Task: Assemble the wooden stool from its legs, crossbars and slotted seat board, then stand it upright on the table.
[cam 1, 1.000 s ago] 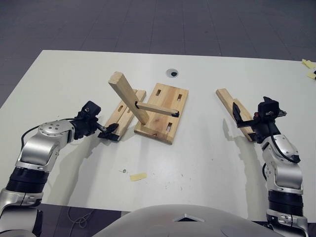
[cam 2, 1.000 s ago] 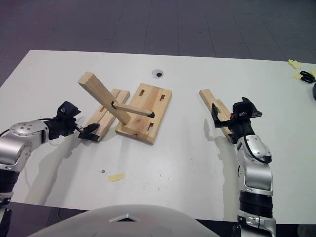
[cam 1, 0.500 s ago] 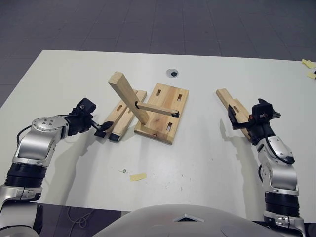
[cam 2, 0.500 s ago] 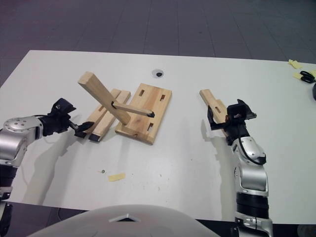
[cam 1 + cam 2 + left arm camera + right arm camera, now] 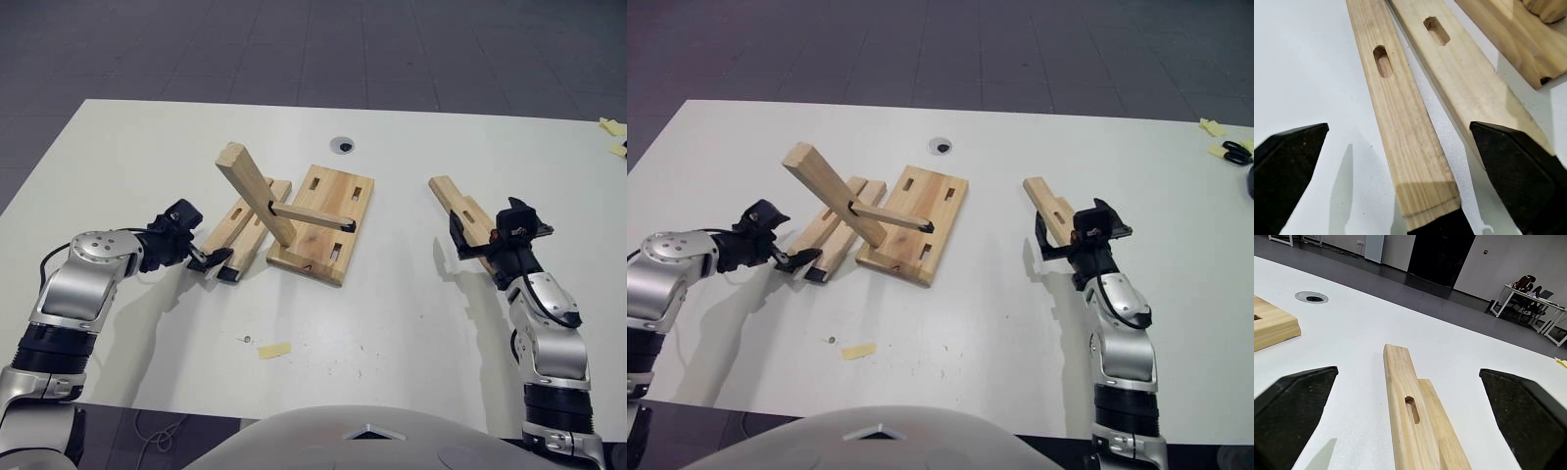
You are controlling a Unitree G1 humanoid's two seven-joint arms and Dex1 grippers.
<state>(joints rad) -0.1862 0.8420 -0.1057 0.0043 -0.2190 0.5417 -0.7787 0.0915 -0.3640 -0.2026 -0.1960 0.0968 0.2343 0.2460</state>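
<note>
The slotted seat board lies flat mid-table. One leg stands tilted at its near left corner, and a crossbar runs from that leg across the board. Two more legs lie side by side to the board's left. My left gripper is open at their near ends, and one slotted leg lies between its fingers. On the right lie two more wooden pieces. My right gripper is open over their near end, with the slotted piece between its fingers.
A round cable hole sits behind the seat board. A yellow tape scrap and a small screw lie near the front edge. More tape scraps and scissors are at the far right edge.
The left gripper pulled back to the left, then returned to the near ends of the two flat legs. The right gripper came down and inward over the right-hand pieces.
</note>
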